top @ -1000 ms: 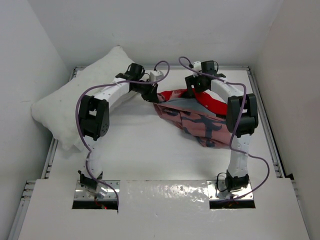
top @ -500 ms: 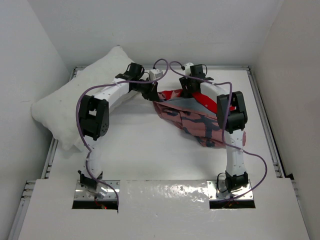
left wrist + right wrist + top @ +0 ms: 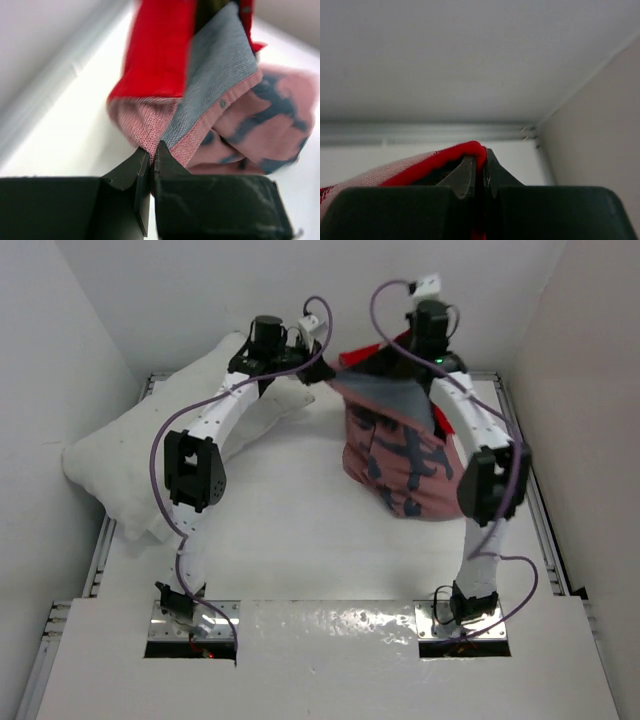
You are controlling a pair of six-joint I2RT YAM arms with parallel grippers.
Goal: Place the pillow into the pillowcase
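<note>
The red-orange printed pillowcase (image 3: 400, 455) hangs lifted between both arms at the back of the table, its lower part draping down to the surface. My left gripper (image 3: 151, 150) is shut on its pink woven edge (image 3: 145, 120). My right gripper (image 3: 479, 162) is shut on the red hem (image 3: 445, 157) at the other top corner. From above, the left gripper (image 3: 318, 368) and the right gripper (image 3: 418, 345) hold the case's top edge stretched. The plump white pillow (image 3: 130, 455) lies at the left, leaning on the side wall, under the left arm.
White walls close in the table on the left, back and right. A metal rail (image 3: 530, 475) runs along the right edge. Purple cables (image 3: 170, 435) loop off both arms. The arm bases (image 3: 190, 610) sit at the near edge.
The right gripper has shut on the red hem. Both arms rose and moved back, lifting the pillowcase off the table so it hangs spread between them.
</note>
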